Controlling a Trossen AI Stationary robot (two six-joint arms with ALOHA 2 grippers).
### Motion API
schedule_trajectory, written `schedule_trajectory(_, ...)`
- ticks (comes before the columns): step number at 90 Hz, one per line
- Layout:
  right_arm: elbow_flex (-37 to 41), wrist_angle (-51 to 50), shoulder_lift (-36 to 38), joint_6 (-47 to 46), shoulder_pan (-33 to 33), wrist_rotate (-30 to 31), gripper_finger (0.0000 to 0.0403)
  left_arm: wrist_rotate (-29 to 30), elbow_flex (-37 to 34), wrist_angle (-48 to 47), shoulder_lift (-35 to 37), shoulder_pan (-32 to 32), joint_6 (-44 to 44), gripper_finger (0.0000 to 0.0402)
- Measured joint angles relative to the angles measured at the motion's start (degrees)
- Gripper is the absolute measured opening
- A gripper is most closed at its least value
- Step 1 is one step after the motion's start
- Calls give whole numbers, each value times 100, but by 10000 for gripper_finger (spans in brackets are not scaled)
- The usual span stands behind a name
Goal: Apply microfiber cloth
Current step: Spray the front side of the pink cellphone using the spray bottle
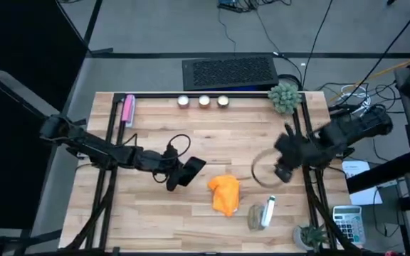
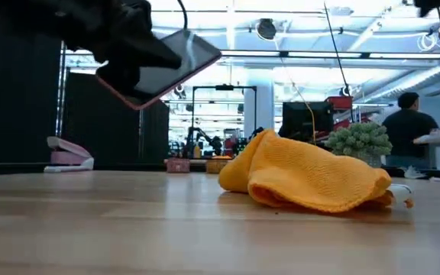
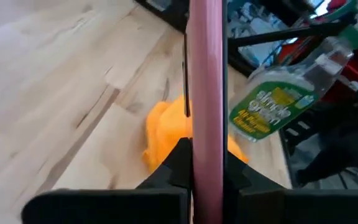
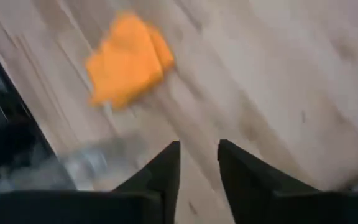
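— Where's the microfiber cloth (image 1: 225,194) sitting?

— Crumpled in an orange heap on the wooden table (image 1: 191,128), nothing touching it. It lies between the two grippers, a little nearer the table's front edge than either.

— And the left gripper (image 1: 179,173)?

— Just beside the cloth, raised off the table (the low view shows clear air under it). Its fingers are pinched onto a black phone (image 1: 189,171) with a pink edge, held tilted, one end pointing toward the cloth.

— The right gripper (image 1: 282,169)?

— Hanging on the cloth's other side, apart from it. Its fingers (image 4: 166,165) stand slightly parted with nothing between them; only bare wood shows in the gap.

— Anything close by?

— A spray bottle (image 1: 267,212) with a green label stands upright just past the cloth, below the right gripper. A small green plant (image 1: 285,97) stands at the far edge.
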State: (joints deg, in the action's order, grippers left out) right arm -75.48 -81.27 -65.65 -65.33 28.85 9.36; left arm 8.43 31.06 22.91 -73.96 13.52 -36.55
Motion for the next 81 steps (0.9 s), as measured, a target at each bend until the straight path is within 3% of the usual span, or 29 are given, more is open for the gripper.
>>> schedule_trajectory(27,2,589,-1123,-1812,2149,-238,155,-13,138,16,1,0,220,6)
schedule_trajectory(43,2,1540,-1873,-2539,3129,129,166,-22,139,60,-124,0,275,6)
schedule_trajectory(65,2,2366,-3162,-2266,3134,504,167,-135,324,383,-846,129,102,6)
schedule_trajectory(81,2,2596,-3657,-1882,2808,1032,167,-207,626,378,-1344,271,137,5)
